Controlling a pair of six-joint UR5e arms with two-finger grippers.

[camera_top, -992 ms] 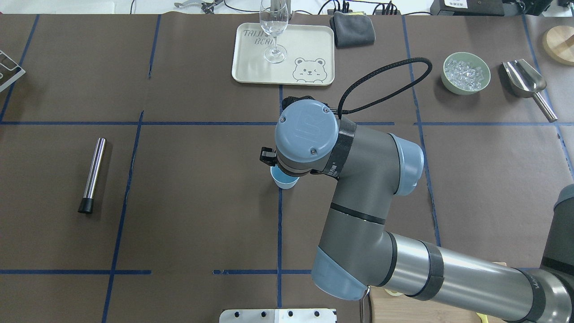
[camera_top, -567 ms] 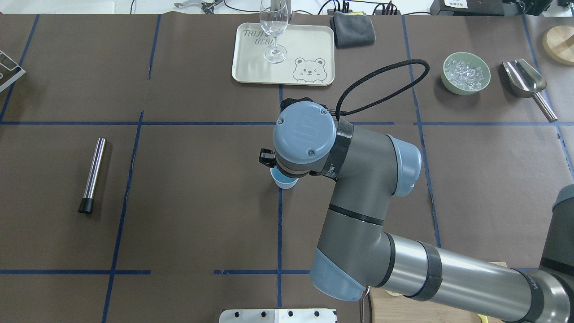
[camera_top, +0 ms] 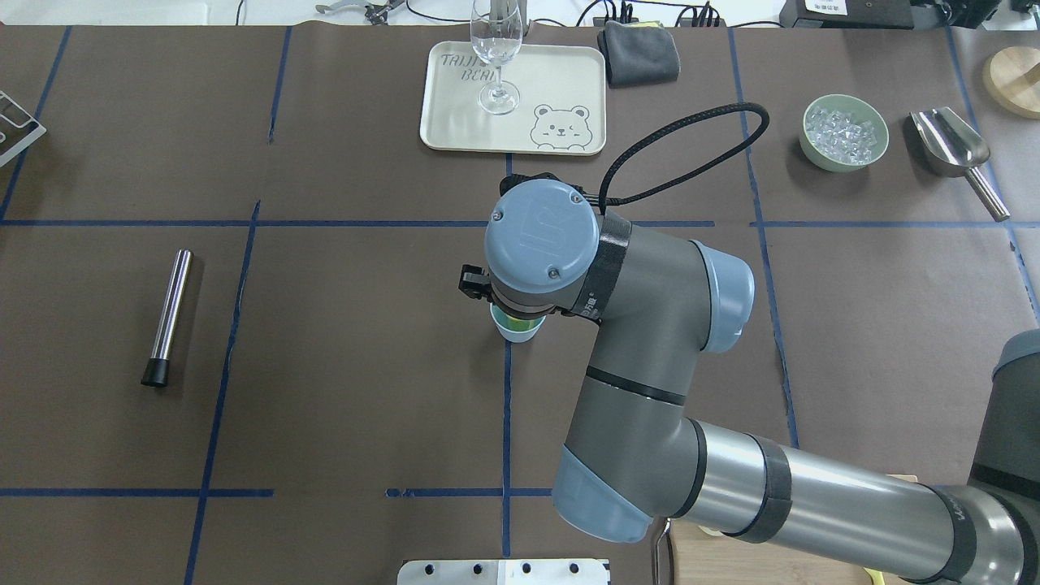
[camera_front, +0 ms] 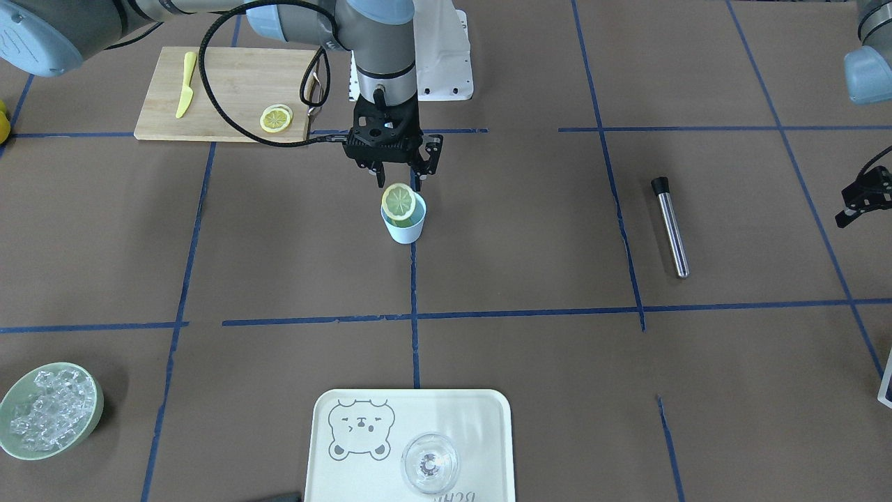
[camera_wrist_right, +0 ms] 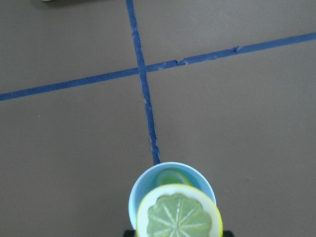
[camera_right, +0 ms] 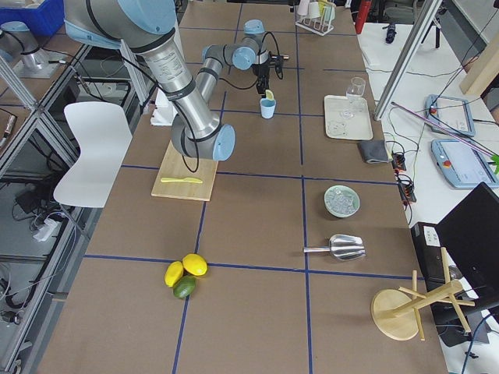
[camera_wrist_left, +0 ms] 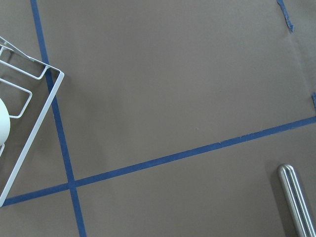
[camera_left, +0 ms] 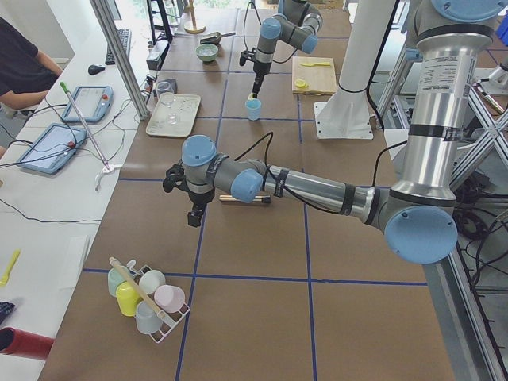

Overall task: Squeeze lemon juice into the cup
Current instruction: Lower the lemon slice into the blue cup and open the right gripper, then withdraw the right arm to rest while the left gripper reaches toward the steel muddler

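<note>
The light-blue cup [camera_front: 405, 229] stands mid-table on a blue tape line. My right gripper [camera_front: 399, 185] hangs straight over it, part open, with a lemon slice [camera_front: 398, 201] just below its fingers. The slice stands on edge, its lower part at the cup's mouth. In the right wrist view the slice [camera_wrist_right: 178, 215] covers the near rim of the cup [camera_wrist_right: 143, 183], and something yellow-green shows inside. From overhead the arm hides the gripper; only part of the cup [camera_top: 520, 331] shows. My left gripper [camera_front: 854, 209] hovers far off near the steel tube; I cannot tell how its jaws stand.
A cutting board [camera_front: 223, 94] holds one more lemon slice [camera_front: 276, 118] and a yellow knife [camera_front: 184, 84]. A steel tube [camera_front: 670, 226] lies on my left side. A tray [camera_front: 481, 418] with a clear glass [camera_front: 430, 464], a green ice bowl [camera_front: 49, 411] and a scoop [camera_top: 955, 150] are at the far side.
My right wrist has shifted slightly left over the cup. The cup's inside, plain blue before from overhead, now shows yellow-green.
</note>
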